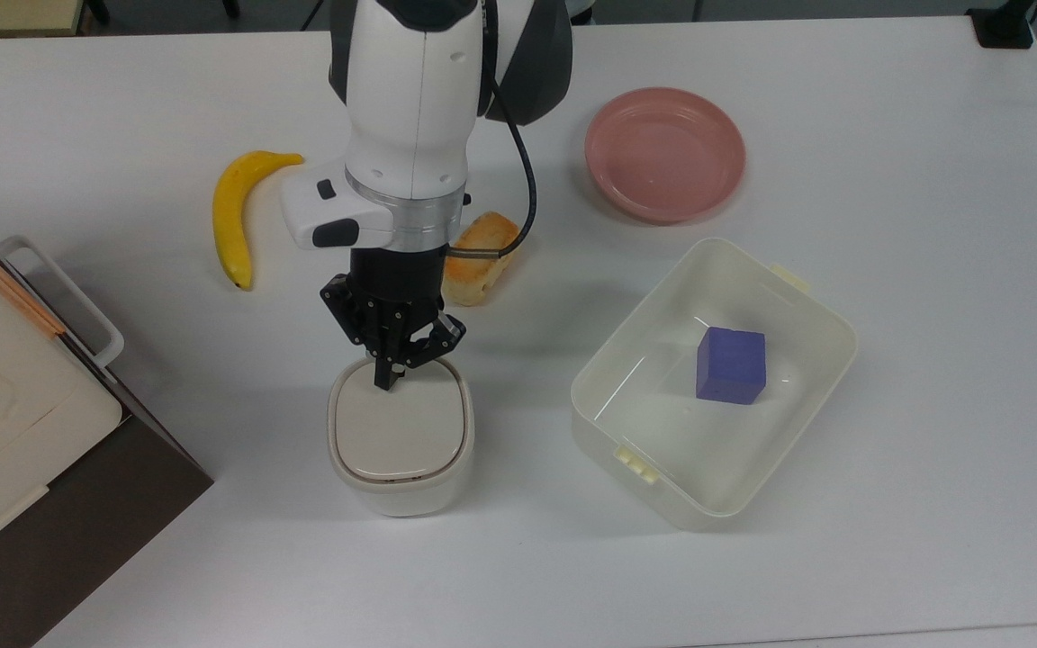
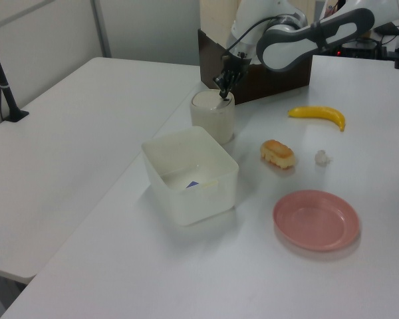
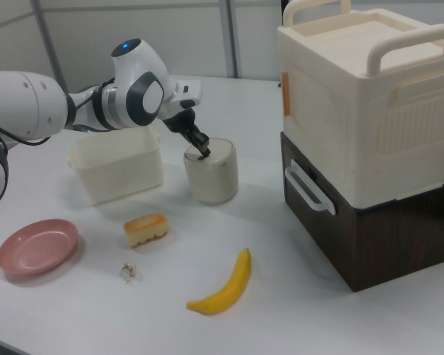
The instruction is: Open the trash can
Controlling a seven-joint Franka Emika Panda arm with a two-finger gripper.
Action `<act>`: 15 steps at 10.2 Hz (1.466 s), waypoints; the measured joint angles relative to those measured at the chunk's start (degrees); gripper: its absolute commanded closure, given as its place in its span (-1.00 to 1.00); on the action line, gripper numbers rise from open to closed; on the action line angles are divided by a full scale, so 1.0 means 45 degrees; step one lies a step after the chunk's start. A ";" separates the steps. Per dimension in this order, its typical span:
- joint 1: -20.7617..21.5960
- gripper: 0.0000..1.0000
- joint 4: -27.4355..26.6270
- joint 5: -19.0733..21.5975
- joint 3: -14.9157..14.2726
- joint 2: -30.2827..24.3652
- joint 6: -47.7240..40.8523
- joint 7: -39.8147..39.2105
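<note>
The trash can (image 1: 400, 441), a rounded-square cream bin with a smooth beige lid, sits mid-table with the lid down. Your gripper (image 1: 385, 382) has its fingers pressed together, tip on the lid's far edge, hiding the button. Just beside it in the top view's right stands a translucent tub (image 1: 789, 297) holding a purple cube (image 1: 731, 364). A banana (image 1: 236, 214) and a bread roll (image 1: 481, 256), partly covered by the arm, lie behind.

Yellow banana (image 1: 232, 216), pink plate (image 1: 664, 153), purple block (image 1: 731, 364) (in cream tub (image 1: 757, 281))
</note>
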 measured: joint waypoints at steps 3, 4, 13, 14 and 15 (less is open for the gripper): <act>0.0000 1.00 0.0023 -0.0114 0.0000 0.0053 0.0016 0.0010; 0.0004 1.00 0.0023 -0.0408 0.0000 0.0062 0.0016 0.0020; 0.0070 1.00 -0.0011 -0.1765 0.0035 0.0113 0.0017 0.1418; -0.0012 1.00 0.0024 -0.1326 0.0033 0.0112 0.0016 0.1480; -0.0099 1.00 0.0073 -0.0931 0.0030 0.0089 0.0016 0.1483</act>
